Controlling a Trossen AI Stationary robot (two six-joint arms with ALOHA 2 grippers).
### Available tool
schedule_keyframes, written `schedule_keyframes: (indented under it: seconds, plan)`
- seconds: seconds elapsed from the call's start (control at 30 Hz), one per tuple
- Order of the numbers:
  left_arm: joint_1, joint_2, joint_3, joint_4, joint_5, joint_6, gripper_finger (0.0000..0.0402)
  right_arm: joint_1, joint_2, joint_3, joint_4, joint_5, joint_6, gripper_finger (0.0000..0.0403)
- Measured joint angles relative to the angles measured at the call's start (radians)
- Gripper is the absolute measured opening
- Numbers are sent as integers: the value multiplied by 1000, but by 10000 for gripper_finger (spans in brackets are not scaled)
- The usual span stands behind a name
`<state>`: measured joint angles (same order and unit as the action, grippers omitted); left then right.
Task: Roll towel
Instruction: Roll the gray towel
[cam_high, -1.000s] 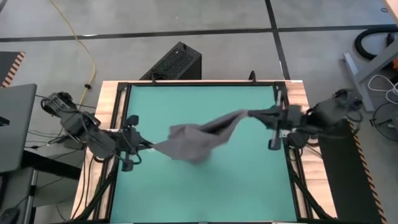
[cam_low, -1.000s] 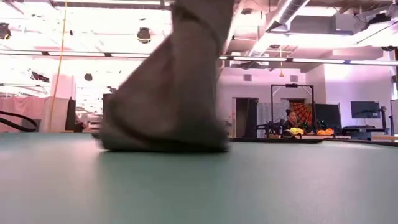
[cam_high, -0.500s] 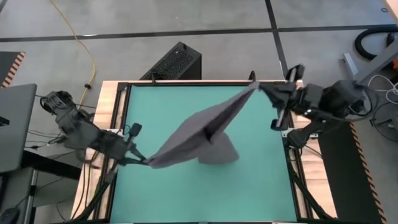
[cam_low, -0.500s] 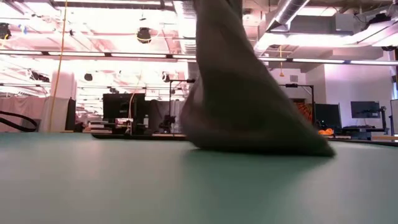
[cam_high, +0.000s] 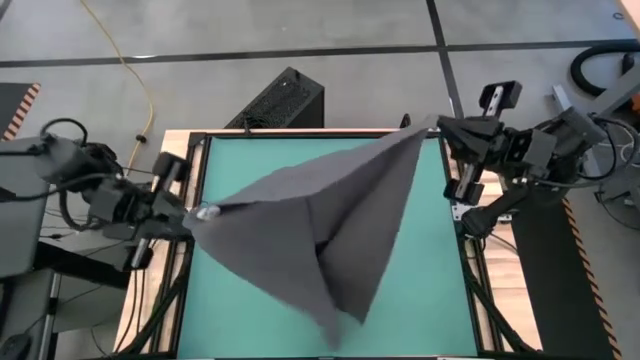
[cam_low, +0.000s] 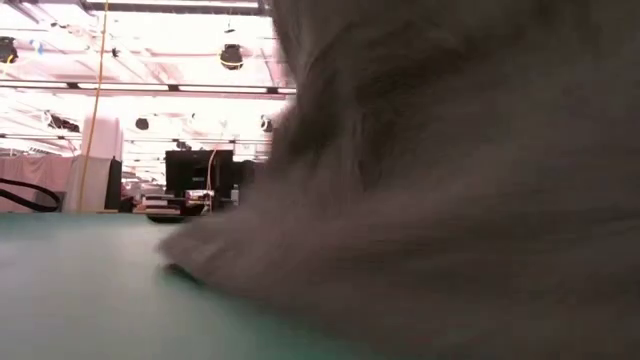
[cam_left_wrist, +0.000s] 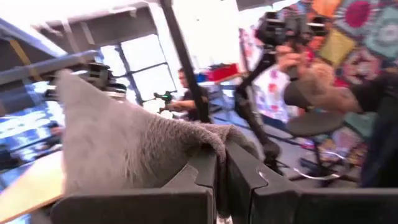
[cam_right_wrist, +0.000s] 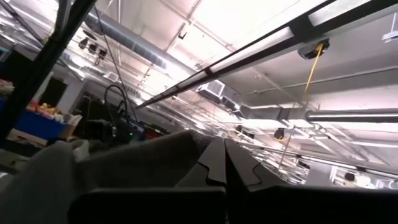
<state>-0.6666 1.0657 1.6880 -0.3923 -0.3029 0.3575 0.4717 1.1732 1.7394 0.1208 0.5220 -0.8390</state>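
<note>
High view tells it best: the towel (cam_high: 300, 240) has gone from a bunched grey lump sagging between the arms a second ago to a broad sheet pulled out across the green table (cam_high: 420, 300). The left gripper (cam_high: 190, 213) has drawn back to the table's left edge and the right gripper (cam_high: 440, 127) has swung up to the far right corner, so the two pinched corners now sit well apart, with a taut edge running between them. The rest of the cloth hangs down from that line in a big fold that tapers to a point near the front edge, with one crease running down the middle.

Both sets of fingers are clamped tight, each on a corner: the left wrist view has grey cloth bulging out over the closed fingers (cam_left_wrist: 205, 174), and the right wrist view shows the same at its own fingers (cam_right_wrist: 214, 165). From table height the towel (cam_low: 430, 190) fills most of the frame, its lower part dragging on the surface.

To my eye this is the spreading-out step, not rolling yet. The cloth looks opened but not flat; I'd guess it needs laying down smooth before any roll can start.
</note>
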Motion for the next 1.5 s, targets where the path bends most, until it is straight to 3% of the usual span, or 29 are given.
schedule_keyframes:
  seconds: [0.27,0.47,0.67,0.73,0.9,1.03,1.13,1.23,1.5]
  plan:
    - [0,-1,31,5,-27,21,0,-3,45,86,-82,39,8,11]
    - [20,-9,32,-140,-307,35,0,-86,59,86,-322,254,45,12]
    - [162,-9,32,-446,-590,-67,0,-346,84,56,-565,228,240,12]
    - [232,-9,32,-588,-634,-155,0,-452,102,34,-608,175,299,12]
    - [424,-8,6,-854,-588,-375,0,-691,181,-62,-581,-56,433,12]
    - [537,-9,-86,-925,-449,-477,0,-796,284,-130,-523,-153,514,12]
    - [591,-9,-188,-930,-340,-500,0,-818,383,-155,-479,-165,545,12]
    - [635,-4,-301,-930,-303,-502,0,-821,480,-153,-478,-166,575,20]
    - [787,-3,-543,-941,-268,-506,0,-821,576,-22,-778,-155,605,115]
